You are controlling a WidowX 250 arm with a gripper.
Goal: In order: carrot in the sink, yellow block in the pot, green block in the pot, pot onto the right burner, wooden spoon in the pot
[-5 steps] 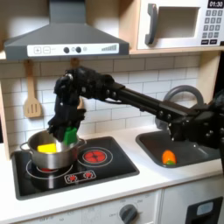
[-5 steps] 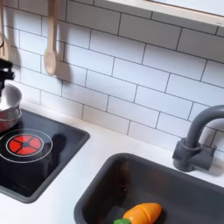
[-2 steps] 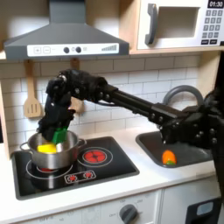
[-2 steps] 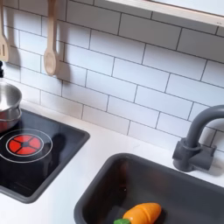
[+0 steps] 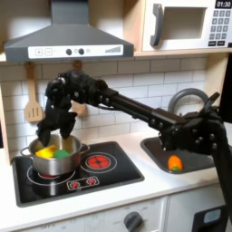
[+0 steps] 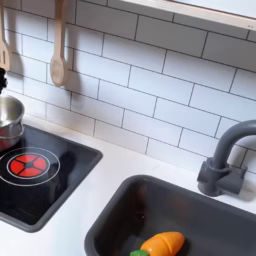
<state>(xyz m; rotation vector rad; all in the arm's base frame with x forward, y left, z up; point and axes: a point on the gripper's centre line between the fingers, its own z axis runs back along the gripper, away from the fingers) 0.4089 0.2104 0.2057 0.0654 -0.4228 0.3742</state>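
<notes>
The pincer (image 5: 50, 136) hangs just above the pot (image 5: 54, 160) on the stove's left burner; it is open and empty. The yellow block (image 5: 43, 152) and green block (image 5: 61, 153) lie inside the pot. The carrot (image 6: 163, 243) lies in the sink (image 6: 120, 215).

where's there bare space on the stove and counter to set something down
Free: the right burner beside the pot, and the white counter strip between cooktop and sink. Crowded: the left burner, taken by the pot with the gripper above. The carrot occupies part of the sink floor.

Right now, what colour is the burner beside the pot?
Red rings on black, clearest in the second exterior view: burner, pot.
</notes>
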